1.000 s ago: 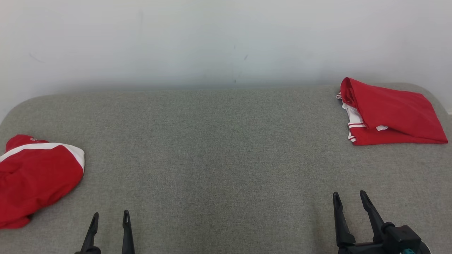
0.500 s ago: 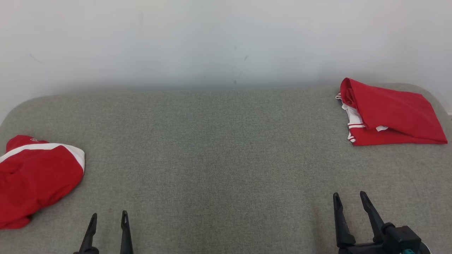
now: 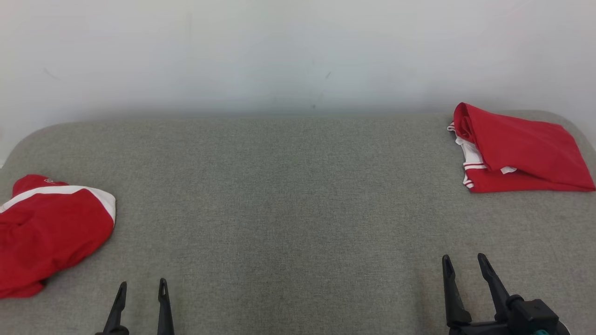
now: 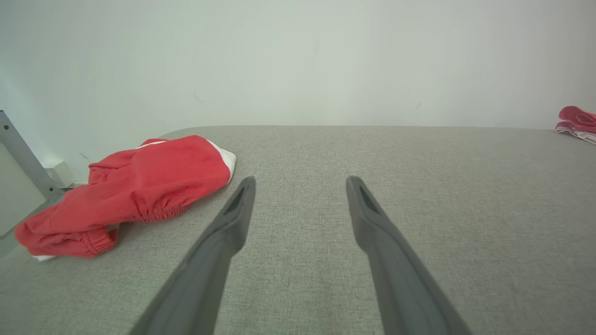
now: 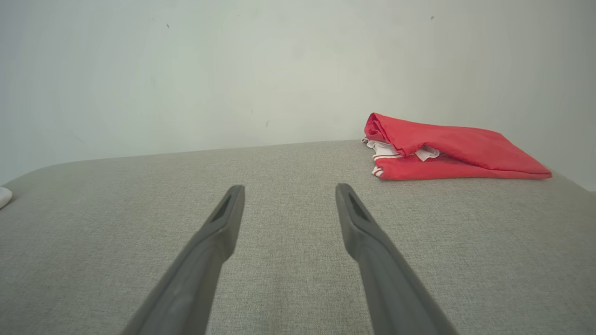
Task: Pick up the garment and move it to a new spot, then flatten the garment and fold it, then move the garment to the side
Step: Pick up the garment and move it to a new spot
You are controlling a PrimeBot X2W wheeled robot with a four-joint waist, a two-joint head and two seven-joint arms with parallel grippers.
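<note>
Lying rumpled on woven grey tabletop (image 3: 298, 186): red garment (image 3: 51, 232); left pincer (image 3: 142, 282), right pincer (image 3: 463, 257) splayed wide, empty.

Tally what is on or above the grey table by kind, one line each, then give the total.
Garments, red with white trim: 2 (crumpled garment at the left, folded garment at the far right)
Grippers: 2 (left gripper, right gripper, both open, holding nothing)
Total: 4
</note>
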